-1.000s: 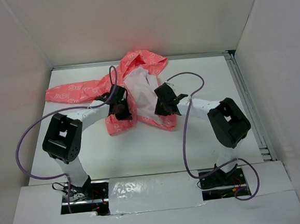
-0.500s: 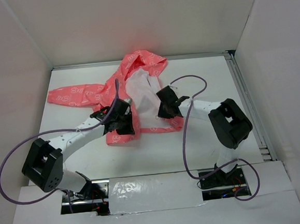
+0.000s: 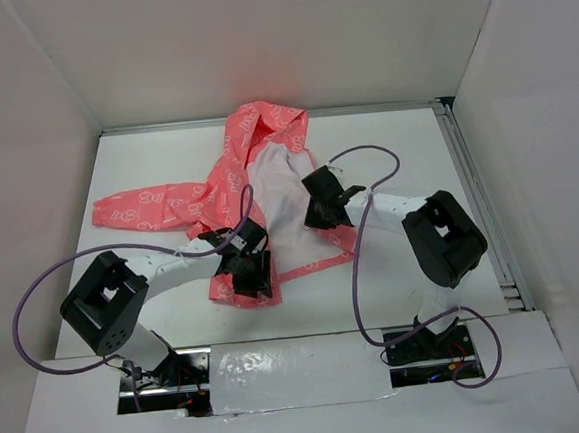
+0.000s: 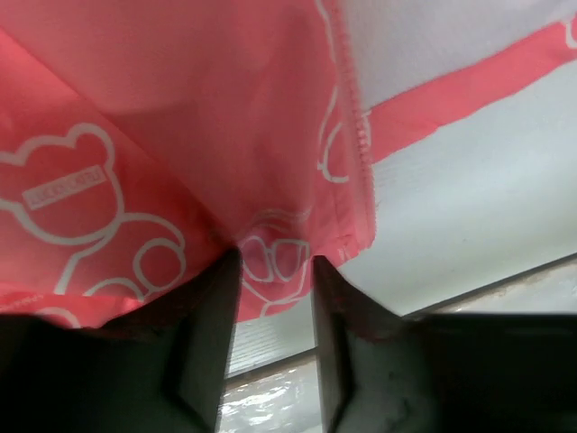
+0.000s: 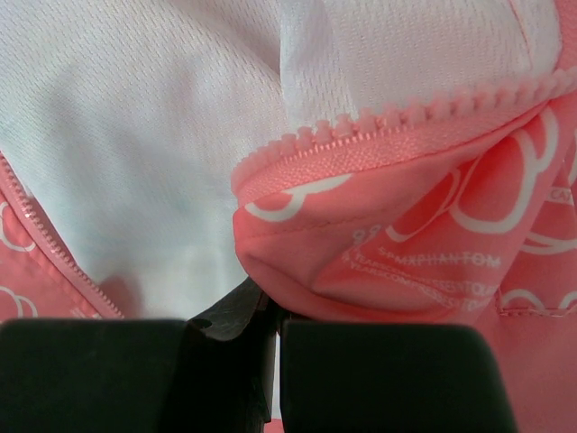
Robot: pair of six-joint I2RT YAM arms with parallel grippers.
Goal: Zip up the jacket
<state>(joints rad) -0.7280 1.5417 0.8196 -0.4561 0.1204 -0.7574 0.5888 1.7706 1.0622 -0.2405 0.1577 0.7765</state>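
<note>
The coral-pink jacket with white bear print lies open at the back middle of the table, its pale lining facing up. My left gripper is open at the bottom hem of the jacket's left front panel, beside a zipper edge. My right gripper is shut on a fold of the right front panel, just below its zipper teeth. The left sleeve stretches out to the left. The chest emblem is hidden.
White walls close in the table on the left, back and right. A metal rail runs along the right edge. A taped strip lies between the arm bases. Purple cables loop off both arms.
My left gripper has moved toward the near edge, drawing the left front panel with it. The sleeve and hood have shifted nearer and to the left. The right gripper has barely moved.
</note>
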